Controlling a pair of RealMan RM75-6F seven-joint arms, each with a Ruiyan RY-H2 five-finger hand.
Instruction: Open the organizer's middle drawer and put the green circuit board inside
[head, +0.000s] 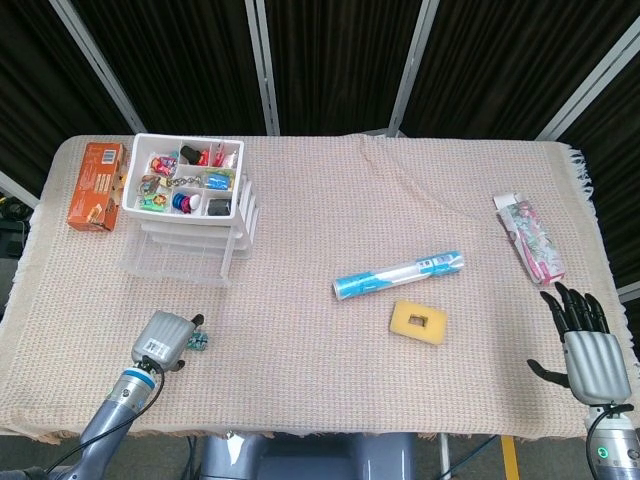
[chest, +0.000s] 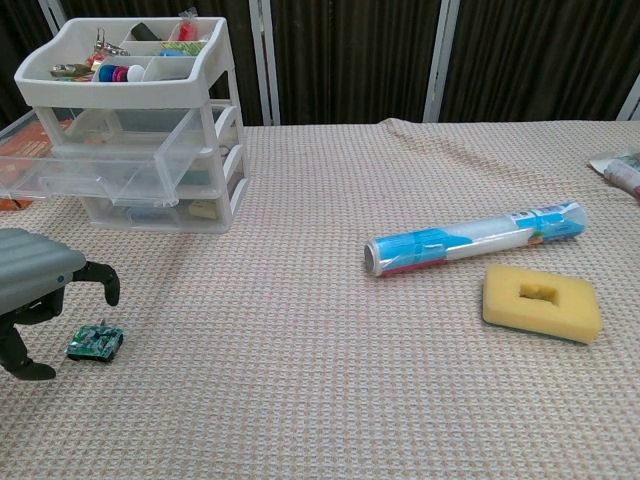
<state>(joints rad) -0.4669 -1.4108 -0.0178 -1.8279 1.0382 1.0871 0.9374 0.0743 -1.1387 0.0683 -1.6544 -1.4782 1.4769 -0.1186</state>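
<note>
The green circuit board (head: 199, 341) (chest: 95, 341) lies flat on the cloth near the front left. My left hand (head: 165, 338) (chest: 40, 288) hovers right beside it, palm down, fingers curved with a fingertip (chest: 108, 288) above the board and the thumb low to its left; nothing is gripped. The white organizer (head: 190, 205) (chest: 130, 110) stands at the back left, its clear middle drawer (head: 172, 262) (chest: 85, 172) pulled out toward me. My right hand (head: 583, 343) rests open with fingers spread at the front right edge, unseen in the chest view.
An orange box (head: 97, 185) lies left of the organizer. A blue-and-white tube (head: 398, 274) (chest: 470, 238) and a yellow sponge (head: 419, 322) (chest: 541, 300) sit mid-table. A printed packet (head: 530, 238) lies at the far right.
</note>
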